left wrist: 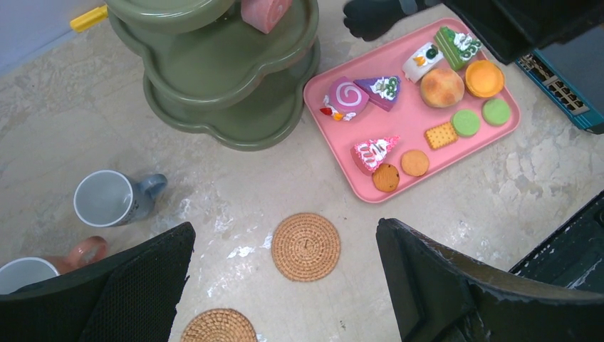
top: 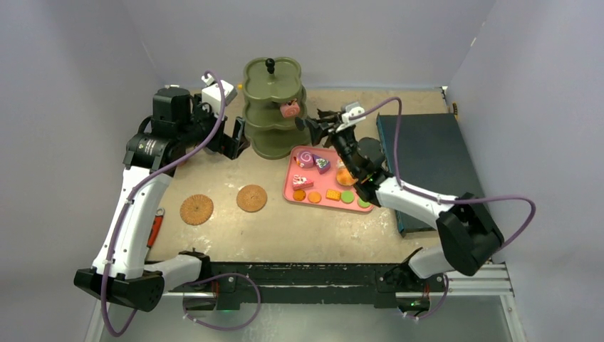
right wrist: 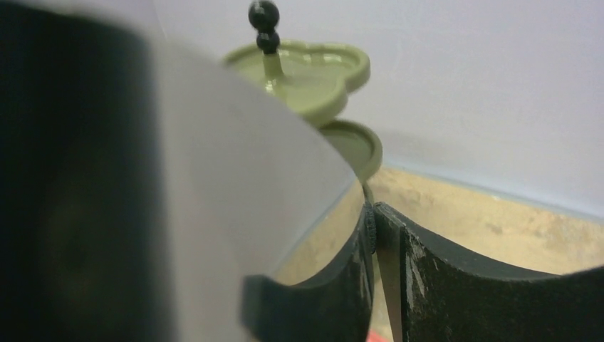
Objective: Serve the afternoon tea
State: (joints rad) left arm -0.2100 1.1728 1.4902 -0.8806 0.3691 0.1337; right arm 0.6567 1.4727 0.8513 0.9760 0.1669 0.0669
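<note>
Left arm, right arm: white links, black joints; purple cable on each; 2 black textured jaws apiece

Pink roll pastry rests, perhaps tilted, on middle tier of olive stand.

Count: 1 three-tier stand, 2 coasters, 2 cups: grey-blue cup, terracotta cup. 13 pastries: 12 on the 1 pink tray, 1 pink roll on the stand.
</note>
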